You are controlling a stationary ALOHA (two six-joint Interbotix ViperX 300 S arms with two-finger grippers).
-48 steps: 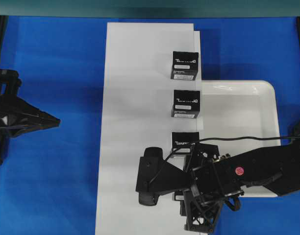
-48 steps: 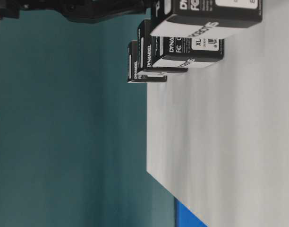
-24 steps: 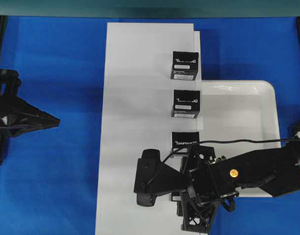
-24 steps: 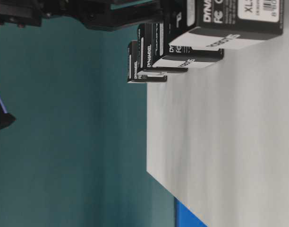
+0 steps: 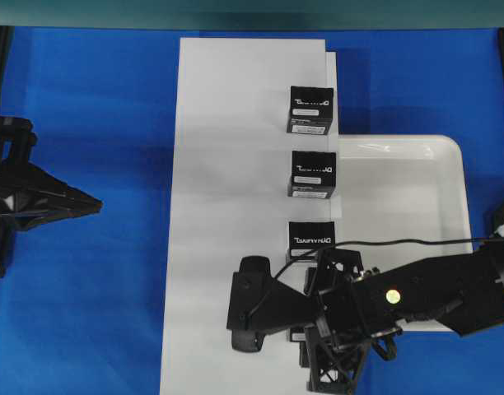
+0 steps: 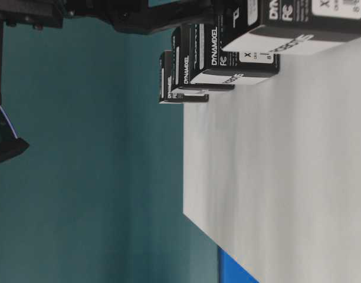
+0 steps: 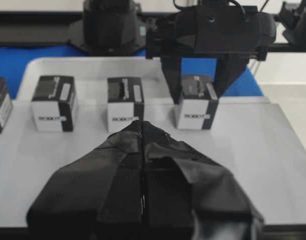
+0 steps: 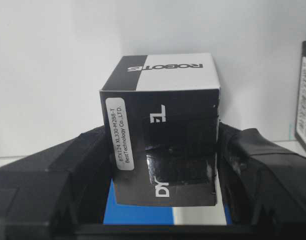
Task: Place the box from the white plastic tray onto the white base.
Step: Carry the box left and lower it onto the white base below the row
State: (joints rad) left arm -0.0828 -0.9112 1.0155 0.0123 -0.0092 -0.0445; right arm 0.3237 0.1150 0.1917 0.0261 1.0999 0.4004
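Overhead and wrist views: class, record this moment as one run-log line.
right gripper: shut on box | box: over white base | left gripper: shut, idle | white plastic tray: no boxes visible

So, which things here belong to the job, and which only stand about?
Job:
- the box, held in the right gripper
- white base
- white plastic tray

Standing about:
- three boxes in a row on the base
- left gripper, shut, idle
- blue table
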